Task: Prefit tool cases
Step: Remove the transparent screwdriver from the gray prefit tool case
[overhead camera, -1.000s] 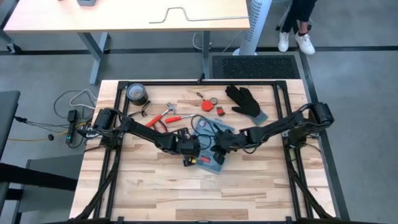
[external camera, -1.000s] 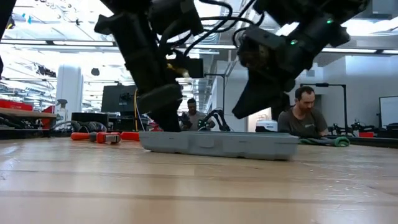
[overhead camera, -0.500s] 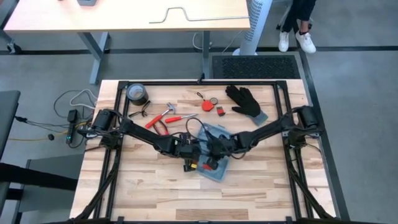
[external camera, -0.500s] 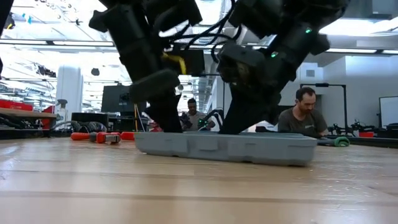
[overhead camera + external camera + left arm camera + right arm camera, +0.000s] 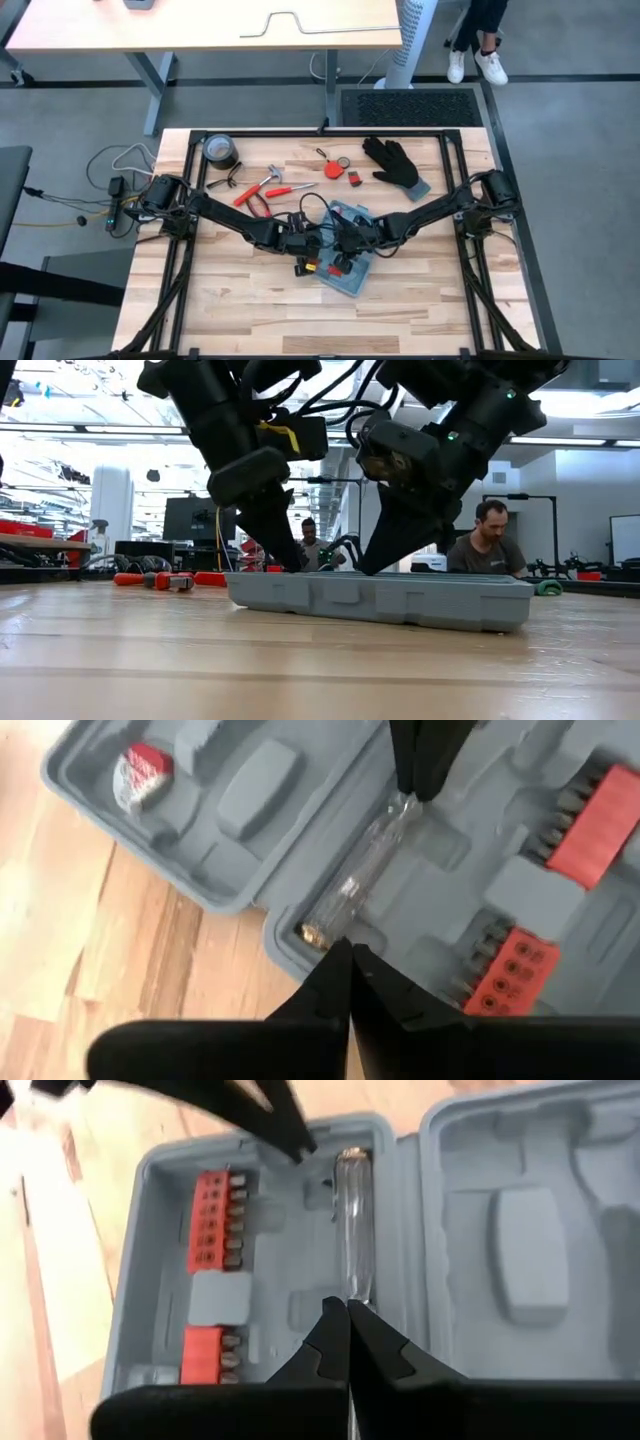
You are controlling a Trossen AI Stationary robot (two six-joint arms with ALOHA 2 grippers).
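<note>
case point(image 5: 346, 262) shifted nearer, both hands seemingly closed

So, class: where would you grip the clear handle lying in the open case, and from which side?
Probably mid-length on the clear handle, from straight above, jaws across its width: it lies flat in a long recess of the case, whose walls close off its ends.

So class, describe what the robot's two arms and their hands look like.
Both arms are dark, jointed and slim, with loose black cables. The left hand and right hand taper to black pointed fingers. The left arm has a yellow band; the right shows small green lights.
</note>
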